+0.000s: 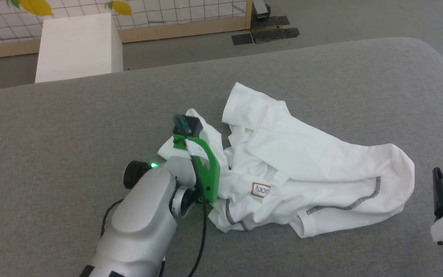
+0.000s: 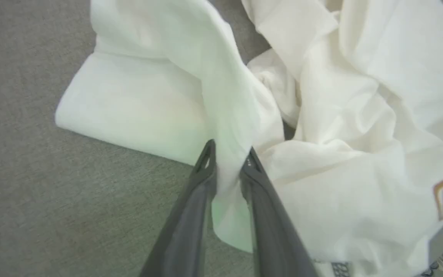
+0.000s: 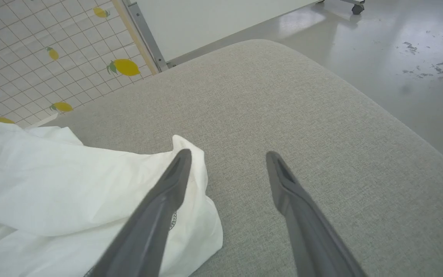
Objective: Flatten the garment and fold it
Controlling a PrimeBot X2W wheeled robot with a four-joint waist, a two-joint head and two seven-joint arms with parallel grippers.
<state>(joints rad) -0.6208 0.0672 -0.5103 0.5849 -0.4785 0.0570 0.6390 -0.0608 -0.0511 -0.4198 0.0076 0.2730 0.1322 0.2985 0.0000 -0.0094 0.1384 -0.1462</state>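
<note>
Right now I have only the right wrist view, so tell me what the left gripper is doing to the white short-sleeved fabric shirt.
Observer: The left gripper is pinching a raised fold of the white short-sleeved fabric shirt between its two dark fingers.
Operator: Say where on the shirt that fold is.
Observer: At the shirt's left end in the head view, the opposite end from your open right gripper.
Operator: Report how the shirt lies overall.
Observer: Crumpled, not flat, on the grey fabric surface, with a small brown-edged label facing up toward its near edge.
</note>
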